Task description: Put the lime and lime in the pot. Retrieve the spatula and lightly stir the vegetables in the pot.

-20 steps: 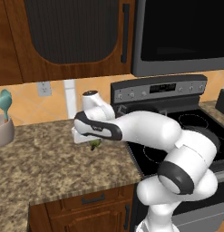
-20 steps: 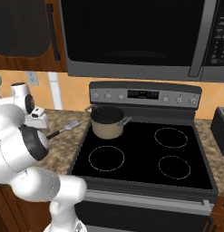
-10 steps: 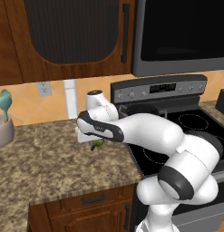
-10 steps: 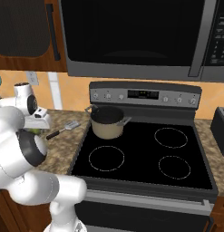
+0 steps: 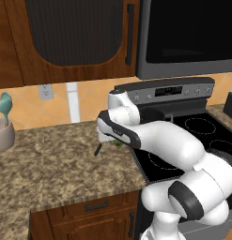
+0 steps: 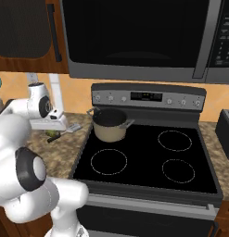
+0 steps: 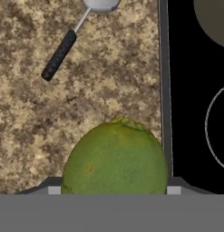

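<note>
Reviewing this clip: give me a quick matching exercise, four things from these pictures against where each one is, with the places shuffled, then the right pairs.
Things:
1. lime
2. spatula
3. pot
4. teal utensil

Places:
A. standing in a holder at the far end of the counter
B. on the stove's back burner nearest the counter
C. held in the gripper, above the counter by the stove's edge
D. lying flat on the speckled counter, black handle pointing away from the stove

Pairs: 1-C, 2-D, 3-B, 4-A
</note>
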{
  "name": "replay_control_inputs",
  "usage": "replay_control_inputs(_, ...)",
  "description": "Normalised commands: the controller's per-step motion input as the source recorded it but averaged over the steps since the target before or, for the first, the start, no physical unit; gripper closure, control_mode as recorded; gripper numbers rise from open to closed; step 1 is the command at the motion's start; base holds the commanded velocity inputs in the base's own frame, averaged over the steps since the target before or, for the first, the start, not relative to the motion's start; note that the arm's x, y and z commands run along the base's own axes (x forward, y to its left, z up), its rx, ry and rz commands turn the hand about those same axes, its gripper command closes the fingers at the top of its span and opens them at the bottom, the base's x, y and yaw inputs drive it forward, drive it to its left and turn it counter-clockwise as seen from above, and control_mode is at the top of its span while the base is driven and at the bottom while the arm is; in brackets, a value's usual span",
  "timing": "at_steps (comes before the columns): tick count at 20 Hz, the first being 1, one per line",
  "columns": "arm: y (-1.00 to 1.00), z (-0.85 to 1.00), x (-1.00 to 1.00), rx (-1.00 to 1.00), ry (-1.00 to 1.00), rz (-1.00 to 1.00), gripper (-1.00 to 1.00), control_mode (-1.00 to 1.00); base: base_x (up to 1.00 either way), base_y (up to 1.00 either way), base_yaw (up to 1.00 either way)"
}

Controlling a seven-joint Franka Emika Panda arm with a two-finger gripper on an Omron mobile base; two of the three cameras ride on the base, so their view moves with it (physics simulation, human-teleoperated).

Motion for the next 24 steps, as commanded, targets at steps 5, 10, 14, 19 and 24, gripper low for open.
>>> replay_control_inputs(5, -0.99, 0.0, 0.0, 0.04, -0.01, -0.05, 1.0, -1.0, 0.0, 0.0, 0.0)
replay_control_inputs(10, -0.86, 0.09, 0.0, 0.07, -0.09, -0.01, 1.0, -1.0, 0.0, 0.0, 0.0)
replay_control_inputs(14, -0.79, 0.06, 0.0, 0.07, -0.1, 0.0, 1.0, -1.0, 0.0, 0.0, 0.0)
replay_control_inputs(19, -0.39, 0.15, 0.08, 0.06, -0.1, 0.0, 1.0, -1.0, 0.0, 0.0, 0.0)
replay_control_inputs(24, -0.12, 0.23, 0.19, 0.08, -0.1, 0.0, 1.0, -1.0, 0.0, 0.0, 0.0)
